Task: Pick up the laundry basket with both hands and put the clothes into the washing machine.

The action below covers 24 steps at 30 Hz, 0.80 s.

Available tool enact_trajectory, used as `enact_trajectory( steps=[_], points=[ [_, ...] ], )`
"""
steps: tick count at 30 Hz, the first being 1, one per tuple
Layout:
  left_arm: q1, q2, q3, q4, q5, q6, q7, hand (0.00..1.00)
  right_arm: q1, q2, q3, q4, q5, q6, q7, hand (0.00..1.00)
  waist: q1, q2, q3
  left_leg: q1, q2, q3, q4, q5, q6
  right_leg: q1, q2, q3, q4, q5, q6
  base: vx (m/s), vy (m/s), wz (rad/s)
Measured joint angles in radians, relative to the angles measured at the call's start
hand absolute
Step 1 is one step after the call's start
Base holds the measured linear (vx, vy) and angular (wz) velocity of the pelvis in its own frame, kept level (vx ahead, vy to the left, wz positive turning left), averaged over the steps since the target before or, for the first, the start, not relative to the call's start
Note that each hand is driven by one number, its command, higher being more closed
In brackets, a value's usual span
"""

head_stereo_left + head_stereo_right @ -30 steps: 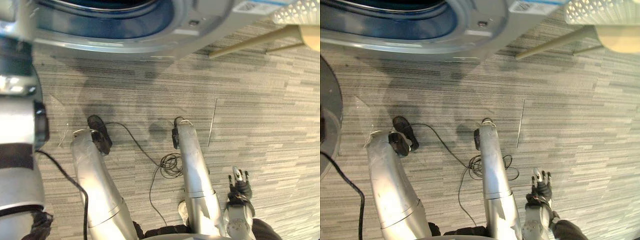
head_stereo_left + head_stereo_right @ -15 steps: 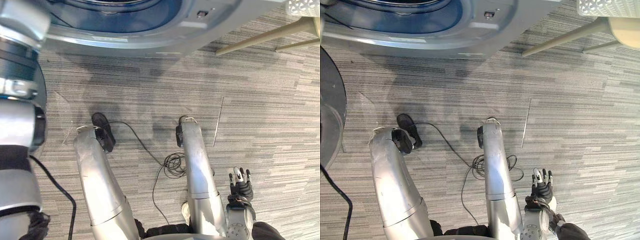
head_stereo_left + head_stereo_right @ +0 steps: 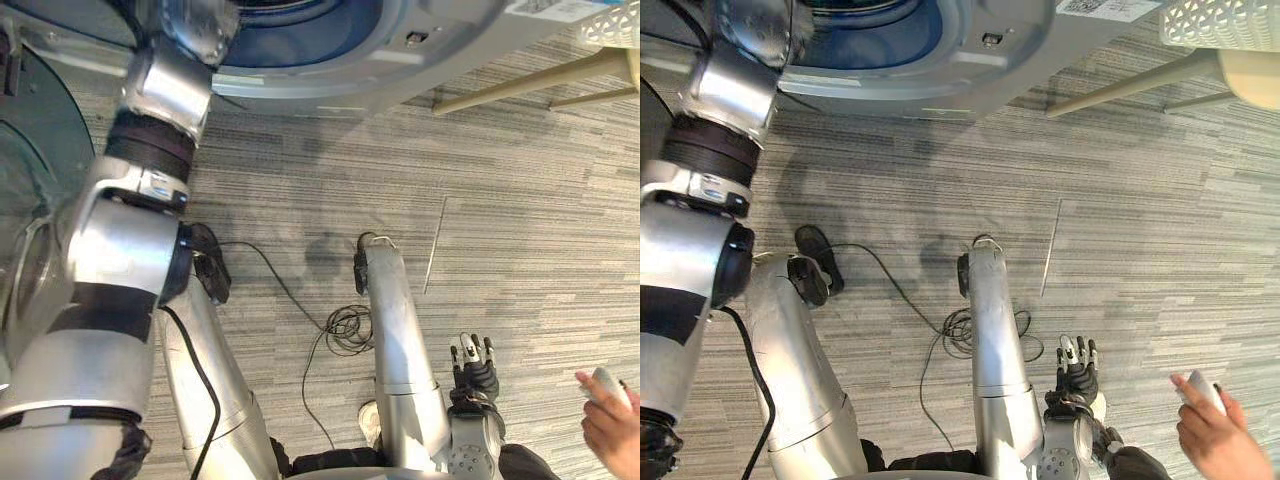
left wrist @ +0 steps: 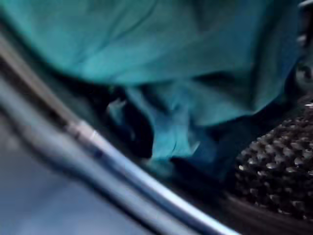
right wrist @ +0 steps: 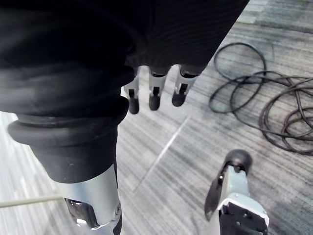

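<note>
Reaching into the washer, the left arm carries the left robot hand inside the drum; whether it grips anything cannot be told. Teal cloth lies in the drum beside its dimpled wall. The right robot hand hangs low over the floor, straight and empty. The white basket sits at the far right, well apart from both. This looks like the loading step; next, the arm should draw back clear of the rim without dragging cloth out.
</note>
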Motion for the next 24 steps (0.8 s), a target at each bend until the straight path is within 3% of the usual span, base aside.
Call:
enact_trajectory(
  steps=[6, 9, 11, 15, 19, 22, 24],
  points=[
    [0.097, -0.092, 0.153, 0.011, -0.257, -0.044, -0.020, 0.00, -0.018, 0.001, 0.000, 0.007, -0.001, 0.020, -0.011, 0.00, -0.005, -0.002, -0.001, 0.075, 0.017, 0.029, -0.072, 0.014, 0.004, 0.057, -0.001, 0.002, -0.060, 0.017, -0.010, 0.01, -0.006, 0.00],
    [0.158, -0.137, 0.209, -0.037, -0.371, -0.080, 0.019, 0.00, -0.041, 0.002, 0.005, 0.011, -0.002, 0.020, -0.034, 0.00, -0.015, -0.002, -0.001, 0.119, 0.017, 0.037, -0.117, 0.026, -0.003, 0.095, -0.002, 0.001, -0.102, 0.028, -0.014, 0.05, -0.008, 0.00],
    [0.266, -0.210, 0.245, -0.134, -0.459, -0.117, 0.061, 0.00, -0.056, 0.004, 0.010, 0.010, -0.003, 0.018, -0.053, 0.00, -0.014, -0.002, -0.001, 0.184, 0.015, 0.051, -0.169, 0.039, -0.005, 0.150, -0.010, -0.003, -0.141, 0.033, -0.023, 0.09, -0.026, 0.10],
    [0.558, -0.327, 0.246, -0.318, -0.466, -0.132, 0.117, 0.00, -0.103, 0.007, 0.018, 0.010, -0.016, 0.017, -0.085, 0.00, -0.014, -0.002, -0.001, 0.336, 0.002, 0.085, -0.299, 0.075, -0.014, 0.273, -0.040, -0.013, -0.223, 0.041, -0.038, 0.10, -0.058, 0.22],
    [0.870, -0.428, 0.240, -0.473, -0.408, -0.138, 0.144, 0.00, -0.108, 0.007, 0.009, 0.011, -0.050, 0.014, -0.092, 0.00, 0.011, 0.001, -0.002, 0.519, -0.021, 0.094, -0.462, 0.128, -0.028, 0.434, -0.076, -0.050, -0.323, 0.054, -0.063, 0.10, -0.077, 0.30],
    [1.046, -0.459, 0.231, -0.582, -0.364, -0.159, 0.141, 0.00, -0.109, 0.007, 0.000, 0.029, -0.053, 0.013, -0.107, 0.00, 0.034, 0.006, -0.005, 0.650, -0.037, 0.104, -0.583, 0.164, -0.025, 0.550, -0.101, -0.073, -0.395, 0.065, -0.086, 0.07, -0.059, 0.33],
    [1.161, -0.467, 0.221, -0.653, -0.317, -0.181, 0.133, 0.00, -0.107, 0.006, -0.035, 0.060, -0.060, 0.013, -0.113, 0.00, 0.051, 0.032, -0.018, 0.733, -0.040, 0.110, -0.662, 0.192, -0.026, 0.629, -0.113, -0.092, -0.452, 0.074, -0.101, 0.08, -0.025, 0.26]
  ],
)
